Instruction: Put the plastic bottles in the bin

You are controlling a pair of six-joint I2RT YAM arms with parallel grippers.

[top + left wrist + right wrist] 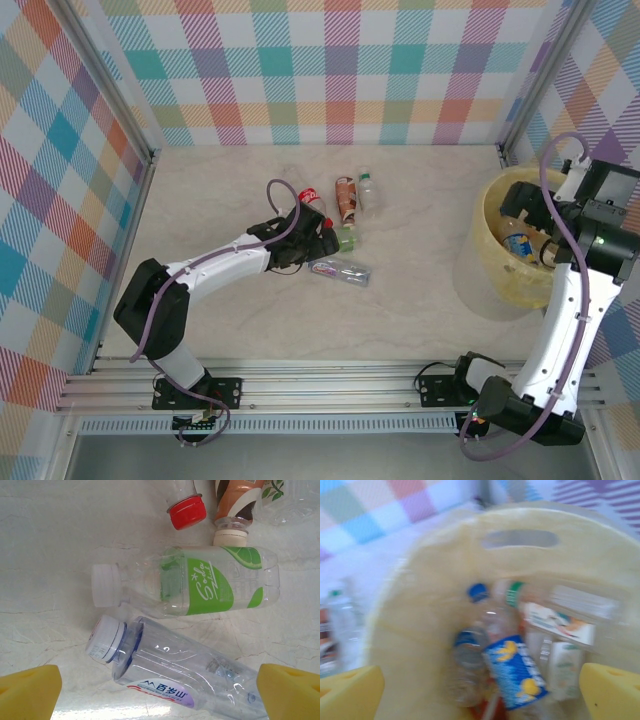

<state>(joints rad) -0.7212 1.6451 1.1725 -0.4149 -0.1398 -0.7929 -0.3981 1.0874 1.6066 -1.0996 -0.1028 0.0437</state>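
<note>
Five plastic bottles (340, 235) lie loose on the tabletop (220, 190), clustered near its middle. There is one bin (497, 275) at the right side, with more bottles inside it, too blurred in the right wrist view to count. Of the five, the blue-labelled bottle (170, 675) lies nearest the left claw (160, 692), directly below it and between its two yellow pads (27, 692). That claw is spread fully wide and grips nothing. In the left wrist view this bottle runs diagonally, cap to the upper left and base to the lower right. Just beyond it the green-labelled bottle (210, 582) lies crosswise, white cap to the left. Past that are the red-capped bottle (187, 512), the orange-labelled bottle (237, 500) and a clear bottle (295, 500). The right claw (480, 692) hangs over the bin's mouth, pads wide apart and empty.
</note>
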